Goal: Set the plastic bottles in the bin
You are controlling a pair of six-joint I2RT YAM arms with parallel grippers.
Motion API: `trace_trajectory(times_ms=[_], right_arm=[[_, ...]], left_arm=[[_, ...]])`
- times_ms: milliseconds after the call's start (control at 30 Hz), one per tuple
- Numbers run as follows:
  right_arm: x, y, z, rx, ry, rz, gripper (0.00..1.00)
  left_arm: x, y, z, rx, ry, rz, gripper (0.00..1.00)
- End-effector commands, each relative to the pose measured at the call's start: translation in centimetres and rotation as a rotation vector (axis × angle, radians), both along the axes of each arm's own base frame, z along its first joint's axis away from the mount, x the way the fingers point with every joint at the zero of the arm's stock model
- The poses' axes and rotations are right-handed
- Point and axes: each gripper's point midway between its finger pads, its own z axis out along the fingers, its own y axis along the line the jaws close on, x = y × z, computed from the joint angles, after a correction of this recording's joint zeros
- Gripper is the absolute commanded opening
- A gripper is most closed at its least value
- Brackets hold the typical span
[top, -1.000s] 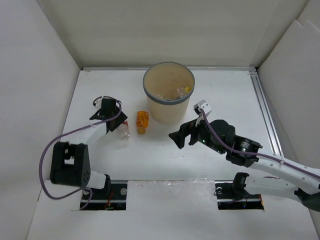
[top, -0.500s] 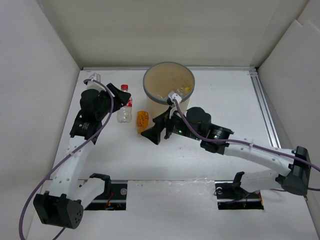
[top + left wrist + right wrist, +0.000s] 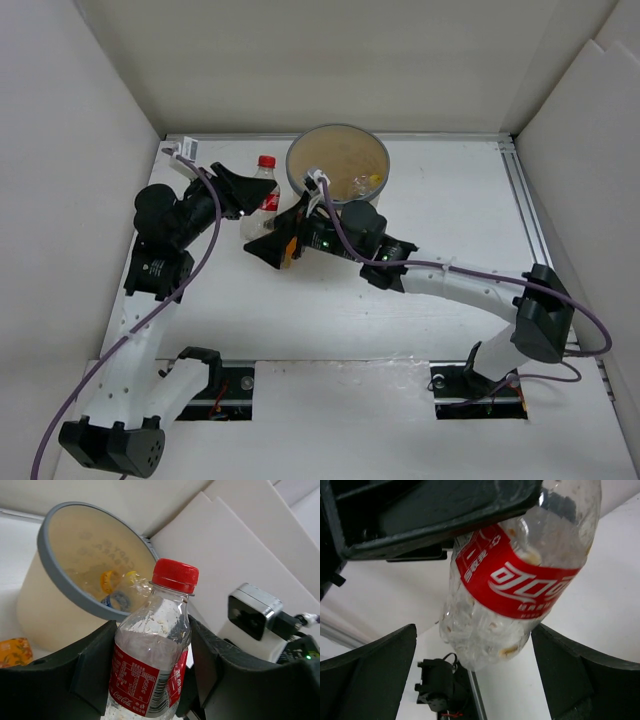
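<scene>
My left gripper (image 3: 245,195) is shut on a clear bottle with a red cap and red label (image 3: 263,193), held upright in the air just left of the tan bin (image 3: 300,185). In the left wrist view the bottle (image 3: 152,650) fills the jaws (image 3: 150,677), with the bin's grey rim (image 3: 55,580) behind it and several bottles (image 3: 122,587) inside. My right gripper (image 3: 268,243) is open below the held bottle. In the right wrist view the bottle's base (image 3: 490,630) hangs between its spread fingers (image 3: 375,675) without touching. The short orange bottle (image 3: 12,652) lies on the table by the bin, mostly hidden under the right gripper.
White walls enclose the table on three sides. A metal rail (image 3: 530,230) runs along the right edge. The right wrist camera housing (image 3: 420,510) shows to the right of the bottle. The right arm (image 3: 450,285) stretches across the table in front of the bin.
My left gripper has raised the red-capped bottle up and right toward the bin's rim. My right gripper has moved left, over the orange bottle, to just under the held bottle.
</scene>
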Motion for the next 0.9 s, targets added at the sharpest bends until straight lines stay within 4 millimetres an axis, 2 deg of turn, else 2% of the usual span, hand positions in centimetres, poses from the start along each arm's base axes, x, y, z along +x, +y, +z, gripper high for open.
trace_trajectory(times_ms=[0, 67, 100, 167, 233, 267, 333, 400, 467, 533, 567, 600, 633, 667, 700, 733, 767, 800, 833, 867], right_arm=[[-0.4, -0.2, 7.4, 0.219, -0.088, 0.019, 1.00], [-0.2, -0.4, 8.1, 0.248, -0.090, 0.007, 0.99], [0.2, -0.1, 7.7, 0.241, -0.082, -0.007, 0.97], [0.7, -0.4, 8.0, 0.252, -0.088, -0.025, 0.85], [1.2, 0.0, 7.0, 0.236, -0.076, -0.037, 0.72], [1.2, 0.0, 7.5, 0.246, -0.081, -0.037, 0.68], [1.5, 0.2, 7.1, 0.239, -0.075, -0.046, 0.63], [2.1, 0.2, 7.0, 0.236, -0.077, -0.048, 0.47], [2.6, 0.2, 7.1, 0.235, -0.081, -0.051, 0.19], [3.5, -0.3, 7.8, 0.243, -0.081, -0.063, 0.08], [3.5, -0.3, 7.8, 0.235, -0.076, -0.063, 0.01], [4.5, -0.6, 7.4, 0.220, -0.065, -0.093, 0.00], [5.5, -1.2, 7.6, 0.213, -0.079, -0.115, 0.00], [5.8, -1.7, 7.8, 0.208, -0.078, -0.126, 0.00], [6.4, -2.0, 7.4, 0.192, -0.079, -0.141, 0.00], [7.5, -3.1, 8.2, 0.189, -0.099, -0.172, 0.00], [8.2, -3.4, 8.0, 0.172, -0.089, -0.186, 0.00], [8.9, -4.2, 8.2, 0.163, -0.101, -0.217, 0.00], [9.9, -4.8, 7.9, 0.148, -0.099, -0.253, 0.00], [11.5, -5.9, 7.9, 0.120, -0.108, -0.300, 0.00]], left_arm=[[-2.0, -0.9, 3.8, -0.061, -0.113, -0.082, 0.00], [-2.3, -1.0, 3.6, -0.059, -0.111, -0.092, 0.00], [-2.4, -1.0, 3.5, -0.070, -0.111, -0.093, 0.00], [-2.6, -1.1, 3.7, -0.076, -0.114, -0.104, 0.00], [-2.5, -1.1, 3.5, -0.084, -0.107, -0.105, 0.00], [-2.7, -1.2, 3.5, -0.083, -0.107, -0.114, 0.00], [-2.7, -1.2, 4.2, -0.095, -0.131, -0.116, 0.00], [-2.6, -1.4, 4.1, -0.101, -0.125, -0.126, 0.00], [-2.7, -1.5, 5.2, -0.113, -0.146, -0.138, 0.00], [-2.6, -1.7, 5.5, -0.118, -0.146, -0.151, 0.00], [-2.1, -1.8, 5.1, -0.116, -0.132, -0.151, 0.27], [-1.9, -1.4, 6.3, -0.125, -0.150, -0.116, 0.55], [-1.4, -1.1, 6.4, -0.120, -0.149, -0.090, 0.89], [-0.8, -0.8, 6.7, -0.100, -0.162, -0.058, 1.00], [0.0, -0.3, 7.0, -0.092, -0.156, -0.011, 1.00], [0.0, 0.2, 9.1, -0.091, -0.194, 0.019, 1.00], [0.5, 0.5, 9.8, -0.086, -0.196, 0.047, 1.00], [1.9, 0.7, 9.1, -0.070, -0.142, 0.076, 1.00], [2.5, 1.9, 11.3, -0.075, -0.168, 0.157, 1.00], [3.2, 2.5, 11.5, -0.075, -0.147, 0.202, 1.00]])
